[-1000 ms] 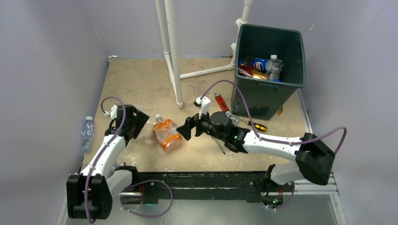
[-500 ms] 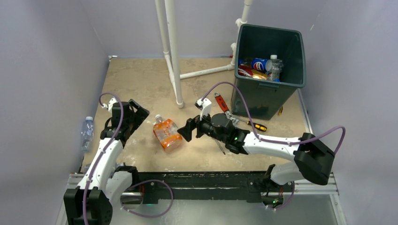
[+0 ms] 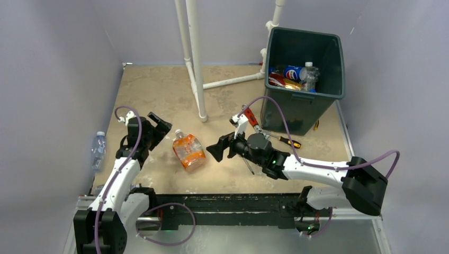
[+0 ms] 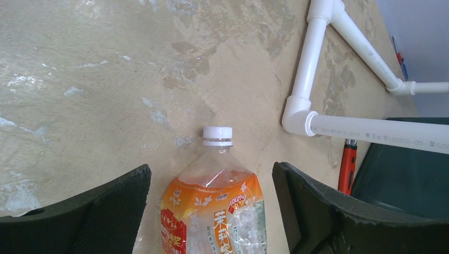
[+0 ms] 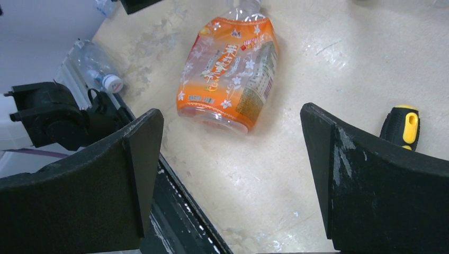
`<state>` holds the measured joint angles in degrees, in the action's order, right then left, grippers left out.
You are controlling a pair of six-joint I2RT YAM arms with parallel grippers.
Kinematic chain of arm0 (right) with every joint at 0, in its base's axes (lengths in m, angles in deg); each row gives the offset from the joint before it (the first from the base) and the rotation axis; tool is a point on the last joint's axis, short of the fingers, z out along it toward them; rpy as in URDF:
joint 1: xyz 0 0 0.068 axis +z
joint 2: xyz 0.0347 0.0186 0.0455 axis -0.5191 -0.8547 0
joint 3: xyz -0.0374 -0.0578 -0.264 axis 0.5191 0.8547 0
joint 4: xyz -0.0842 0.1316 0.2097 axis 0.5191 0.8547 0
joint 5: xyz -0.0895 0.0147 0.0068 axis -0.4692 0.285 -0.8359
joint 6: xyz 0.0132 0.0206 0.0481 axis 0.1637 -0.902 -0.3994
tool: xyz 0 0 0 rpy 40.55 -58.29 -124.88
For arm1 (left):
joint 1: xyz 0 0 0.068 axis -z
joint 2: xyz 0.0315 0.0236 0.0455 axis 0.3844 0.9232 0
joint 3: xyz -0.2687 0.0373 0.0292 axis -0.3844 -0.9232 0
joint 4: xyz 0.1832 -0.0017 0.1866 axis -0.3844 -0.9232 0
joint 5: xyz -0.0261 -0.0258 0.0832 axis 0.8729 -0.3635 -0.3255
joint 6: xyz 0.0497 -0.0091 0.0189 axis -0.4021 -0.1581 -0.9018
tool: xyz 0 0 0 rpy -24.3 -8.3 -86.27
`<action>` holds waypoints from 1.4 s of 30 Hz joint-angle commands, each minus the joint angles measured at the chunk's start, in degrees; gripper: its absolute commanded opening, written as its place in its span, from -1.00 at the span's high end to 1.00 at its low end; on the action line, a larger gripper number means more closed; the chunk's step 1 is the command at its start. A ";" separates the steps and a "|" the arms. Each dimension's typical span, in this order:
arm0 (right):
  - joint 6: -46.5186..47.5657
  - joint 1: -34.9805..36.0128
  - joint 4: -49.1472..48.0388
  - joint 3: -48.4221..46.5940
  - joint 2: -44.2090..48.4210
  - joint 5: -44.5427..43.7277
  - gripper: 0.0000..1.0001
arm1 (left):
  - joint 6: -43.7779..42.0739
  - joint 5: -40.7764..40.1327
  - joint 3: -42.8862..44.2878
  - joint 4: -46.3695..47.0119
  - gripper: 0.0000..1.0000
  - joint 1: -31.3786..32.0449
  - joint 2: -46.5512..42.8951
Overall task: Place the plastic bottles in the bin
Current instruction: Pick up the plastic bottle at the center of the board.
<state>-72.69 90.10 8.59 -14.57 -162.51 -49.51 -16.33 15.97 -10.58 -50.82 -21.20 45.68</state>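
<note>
Orange-labelled clear btl (image 4: 214,209), wht cap (image 4: 217,135)

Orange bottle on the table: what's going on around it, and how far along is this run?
Nothing is being held right now. The orange bottle lies flat on the table between the left gripper and the right gripper. Both are aimed at it with jaws open, and neither touches it. A clear bottle and some cans are already in the bin. One clear bottle lies by the table's left edge, outside the bin.
</note>
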 commanded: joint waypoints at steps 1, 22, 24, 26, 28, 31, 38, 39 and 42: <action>-1.25 0.23 -6.45 2.31 3.25 -2.94 -0.98 | 0.44 0.72 1.15 3.72 -0.70 -0.26 -0.86; -3.72 -1.42 -1.08 -3.90 -8.25 -3.69 -0.98 | -10.62 -6.00 10.75 3.96 -0.85 -0.32 13.04; -3.44 -1.44 -2.20 -4.02 -9.57 -3.46 -0.98 | -10.67 -3.76 11.08 4.42 -0.85 -0.35 15.68; -3.35 -1.44 -2.89 -4.73 -11.40 -2.50 -0.98 | -9.92 -1.89 10.97 4.78 -0.85 -0.31 17.99; -3.34 -1.43 -3.69 -5.70 -13.56 -1.15 -0.98 | -9.28 -0.04 10.30 5.97 -0.85 -0.33 19.85; -3.34 -1.44 -4.91 -7.10 -17.26 0.30 -0.98 | -9.09 3.24 9.53 8.23 -0.80 -0.27 22.41; -2.14 -1.44 -6.52 -7.39 -19.14 0.66 -0.98 | -10.75 7.41 11.43 10.01 -0.72 3.24 26.94; -2.11 -1.44 -6.53 -7.29 -19.13 0.74 -0.98 | -11.10 6.56 11.94 9.28 -0.72 4.07 27.93; -2.03 -1.44 -6.16 -7.41 -19.29 0.79 -0.98 | -10.88 4.48 11.54 8.00 -0.66 4.83 29.76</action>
<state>-75.55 88.83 5.11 -20.56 -182.62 -49.53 -25.68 21.19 -0.76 -43.54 -17.55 73.63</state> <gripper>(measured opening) 0.987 0.849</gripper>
